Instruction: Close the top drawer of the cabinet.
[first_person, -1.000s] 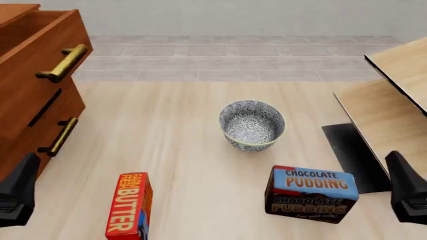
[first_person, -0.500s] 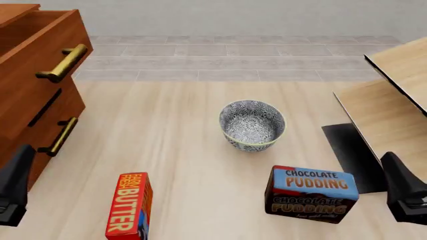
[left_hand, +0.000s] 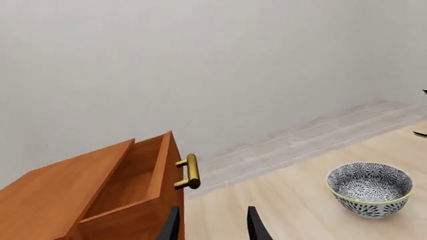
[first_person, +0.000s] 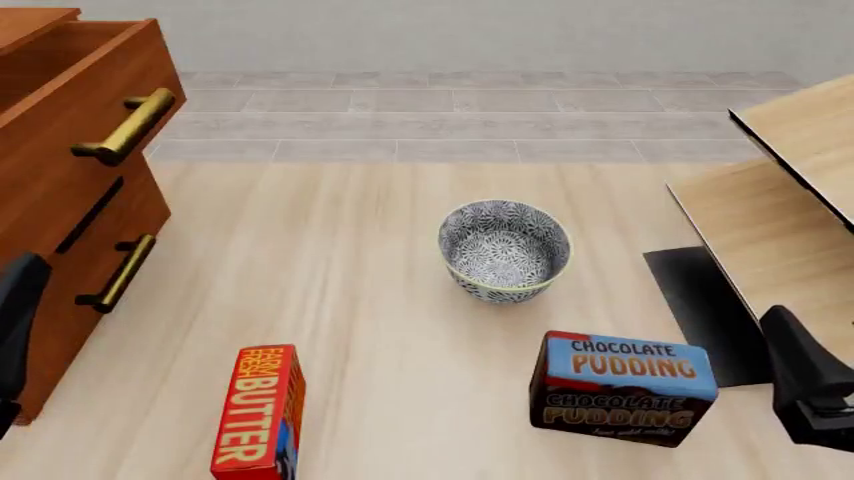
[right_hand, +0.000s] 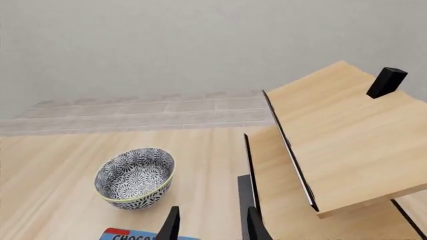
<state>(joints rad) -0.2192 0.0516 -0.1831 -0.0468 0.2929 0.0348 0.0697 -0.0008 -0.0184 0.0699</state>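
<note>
Approach step: top drawer (first_person: 74, 95) of the cabinet (first_person: 60, 250), upper left of front view, stands pulled out and looks empty inside; left gripper (left_hand: 212, 226), jaws parted and holding nothing, must likely press its front inward; right gripper (right_hand: 212, 226) likewise parted; patterned bowl (first_person: 505, 250) at centre is empty.
</note>
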